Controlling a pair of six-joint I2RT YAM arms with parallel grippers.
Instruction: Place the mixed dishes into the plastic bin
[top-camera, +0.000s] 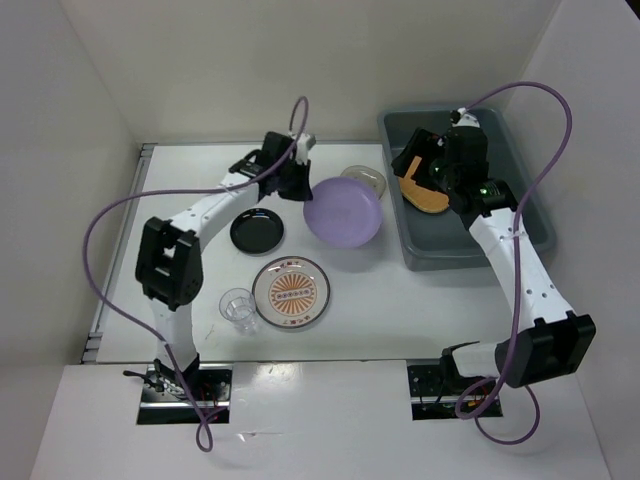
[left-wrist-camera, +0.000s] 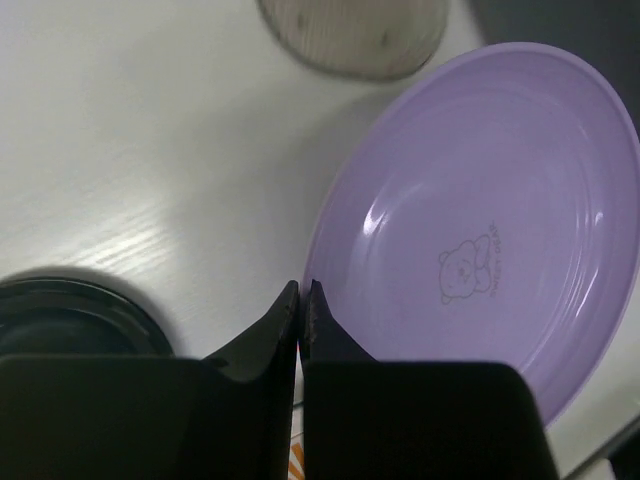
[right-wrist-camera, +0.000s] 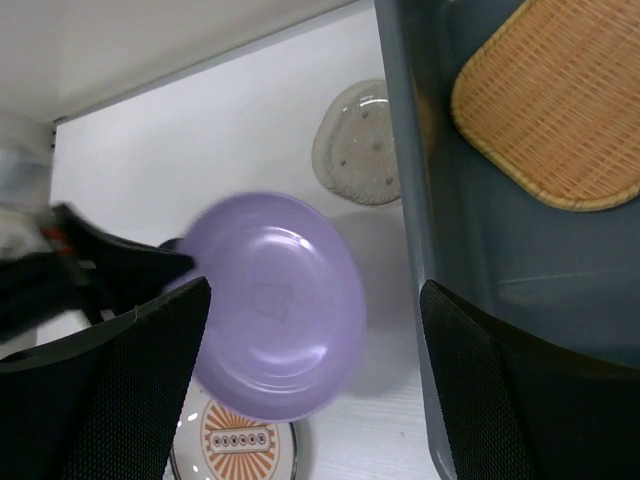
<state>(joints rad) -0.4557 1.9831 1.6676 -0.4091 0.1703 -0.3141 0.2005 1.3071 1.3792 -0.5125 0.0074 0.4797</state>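
Note:
My left gripper (top-camera: 303, 187) is shut on the rim of the lavender plate (top-camera: 344, 211), holding it tilted above the table; the plate fills the left wrist view (left-wrist-camera: 480, 240) and shows in the right wrist view (right-wrist-camera: 275, 300). My right gripper (top-camera: 432, 168) is open and empty above the grey-blue plastic bin (top-camera: 520, 215), where the tan woven plate (top-camera: 421, 190) lies (right-wrist-camera: 555, 100). On the table are the small black dish (top-camera: 257, 231), the sunburst plate (top-camera: 291, 292), the clear glass cup (top-camera: 238, 307) and the smoky translucent dish (top-camera: 365, 180).
White walls enclose the table on the left, back and right. The bin's left wall (right-wrist-camera: 405, 200) stands just right of the raised lavender plate. Purple cables loop over both arms.

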